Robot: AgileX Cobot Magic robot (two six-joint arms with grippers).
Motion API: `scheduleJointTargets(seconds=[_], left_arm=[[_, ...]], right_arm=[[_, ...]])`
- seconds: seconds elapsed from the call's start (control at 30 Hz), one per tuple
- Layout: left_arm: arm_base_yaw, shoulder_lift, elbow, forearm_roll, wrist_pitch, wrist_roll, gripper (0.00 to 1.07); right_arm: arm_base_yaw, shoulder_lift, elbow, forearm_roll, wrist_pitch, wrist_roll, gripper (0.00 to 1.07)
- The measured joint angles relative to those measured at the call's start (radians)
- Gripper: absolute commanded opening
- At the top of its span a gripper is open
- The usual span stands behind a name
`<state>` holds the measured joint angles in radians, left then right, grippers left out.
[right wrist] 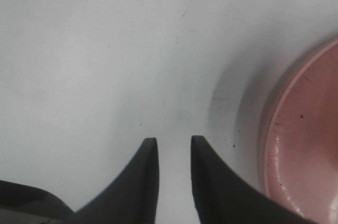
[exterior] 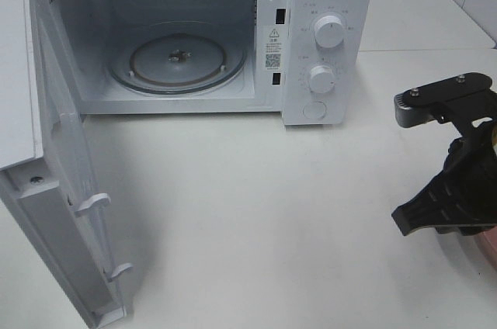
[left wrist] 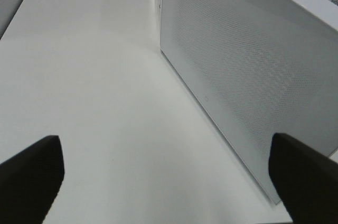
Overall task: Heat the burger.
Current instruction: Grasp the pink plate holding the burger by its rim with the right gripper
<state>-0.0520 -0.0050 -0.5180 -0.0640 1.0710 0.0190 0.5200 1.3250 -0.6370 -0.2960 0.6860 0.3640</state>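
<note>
Microwave (exterior: 326,3) open at the back edge of the counter (exterior: 264,220). Right pincer (right wrist: 173,142), tips slightly apart, empty, beside the pink plate (right wrist: 301,139) at the right edge; left pincer (left wrist: 163,145) wide apart. Burger unseen; I'd find it before gripping.

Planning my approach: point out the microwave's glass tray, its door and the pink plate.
glass tray (exterior: 203,56), high view, bare glass beside hub
door (exterior: 60,178), high view, inner panel
pink plate (right wrist: 303,139), right wrist view, bare inner face
</note>
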Motion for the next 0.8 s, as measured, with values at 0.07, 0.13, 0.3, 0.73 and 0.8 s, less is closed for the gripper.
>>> scheduleJointTargets(seconds=[0.07,0.13,0.3,0.73,0.8], left_arm=[[0.0,0.0,0.0,0.0,0.0,0.0,0.98],[0.0,0.0,0.0,0.0,0.0,0.0,0.98],[0.0,0.0,0.0,0.0,0.0,0.0,0.98],[0.0,0.0,0.0,0.0,0.0,0.0,0.98],[0.0,0.0,0.0,0.0,0.0,0.0,0.98]], right_arm=[[0.0,0.0,-0.017,-0.009,0.019,0.0,0.3],[0.0,0.0,-0.026,-0.011,0.027,0.0,0.34],[0.0,-0.002,-0.066,-0.031,0.049,-0.019,0.47],[0.0,-0.002,-0.069,-0.035,0.051,-0.052,0.92],[0.0,-0.002,-0.069,-0.035,0.051,-0.052,0.91]])
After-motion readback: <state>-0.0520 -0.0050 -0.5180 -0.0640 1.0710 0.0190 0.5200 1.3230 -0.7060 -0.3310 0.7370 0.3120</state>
